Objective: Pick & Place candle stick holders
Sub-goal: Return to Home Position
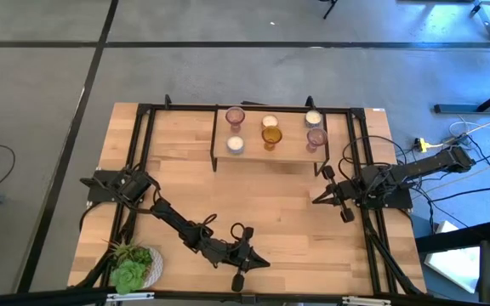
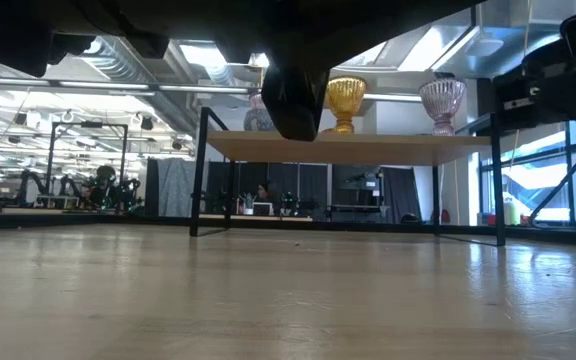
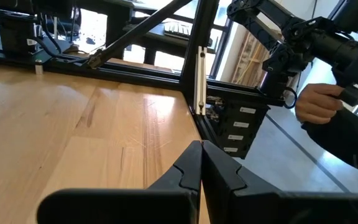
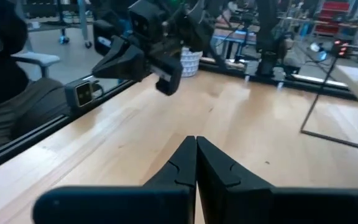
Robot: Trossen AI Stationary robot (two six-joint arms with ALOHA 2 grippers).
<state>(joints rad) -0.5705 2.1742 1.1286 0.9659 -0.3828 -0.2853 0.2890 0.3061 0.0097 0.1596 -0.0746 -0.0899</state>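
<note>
High view gives you all six candle stick holders [image 1: 270, 136] up on the shelf [image 1: 289, 152] at the far edge of the worktop [image 1: 270, 208], the amber one in the middle. Your left pincer [image 1: 260, 263] sits out near the worktop's front edge, fingers pressed together. Your right pincer [image 1: 316, 200] hangs just off the shelf's right end, its fingers closed tight against each other too.
</note>
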